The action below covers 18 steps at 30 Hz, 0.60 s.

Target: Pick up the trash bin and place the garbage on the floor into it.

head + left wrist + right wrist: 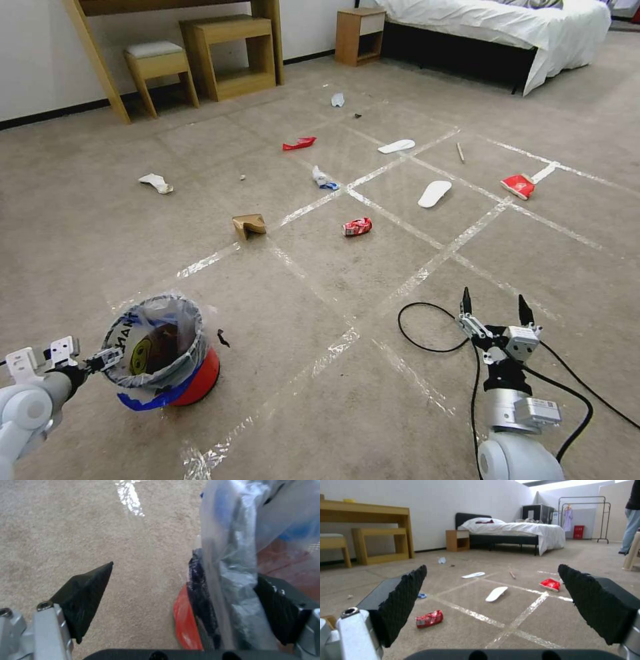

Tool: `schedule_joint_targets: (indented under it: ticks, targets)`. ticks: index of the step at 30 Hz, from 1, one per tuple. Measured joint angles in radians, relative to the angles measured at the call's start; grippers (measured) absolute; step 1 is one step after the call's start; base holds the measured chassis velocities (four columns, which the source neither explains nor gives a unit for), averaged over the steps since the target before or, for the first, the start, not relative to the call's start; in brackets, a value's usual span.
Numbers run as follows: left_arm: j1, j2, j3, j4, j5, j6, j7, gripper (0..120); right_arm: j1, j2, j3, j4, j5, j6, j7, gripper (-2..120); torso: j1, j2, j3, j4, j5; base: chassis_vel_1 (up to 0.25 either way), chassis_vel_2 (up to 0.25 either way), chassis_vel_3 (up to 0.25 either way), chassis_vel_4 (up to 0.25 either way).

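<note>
Carpet (pixel 320 373), left hand (pixel 186 590) straddling trash bin (pixel 167 360) rim (inner finger bag-hidden); right hand (pixel 493 308) spread

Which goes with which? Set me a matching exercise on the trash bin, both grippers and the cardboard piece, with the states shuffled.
1. trash bin
2. left gripper
3. right gripper
4. cardboard piece

A. open, nothing between its fingers
B. lined with a clear plastic bag
C. open, fingers either side of the bin's rim
D. tan, lying on the carpet

Pairs: 1-B, 2-C, 3-A, 4-D
</note>
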Motion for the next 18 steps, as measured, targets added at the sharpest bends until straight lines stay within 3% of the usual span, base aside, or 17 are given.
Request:
schedule_joint_targets:
  ticks: [2,8,18]
  targets:
    - [0.0,0.001,0.001,-0.003,0.0,0.001,0.0,92,0.001,0.001,0.0,-0.001,-0.001,0.001,0.0,100,0.0,0.0,0.0,0.0,0.0,0.0,0.0,0.0,0.0]
    - [-0.005,0.005,0.011,-0.027,-0.008,0.014,-0.009,69,0.008,0.006,-0.001,-0.008,-0.002,0.003,0.0,100,0.0,0.0,0.0,0.0,0.0,0.0,0.0,0.0,0.0]
    - [-0.023,-0.001,0.029,-0.013,-0.012,0.025,-0.017,66,0.013,0.011,0.003,-0.012,-0.001,0.004,0.002,100,0.0,0.0,0.0,0.0,0.0,0.0,0.0,0.0,0.0]
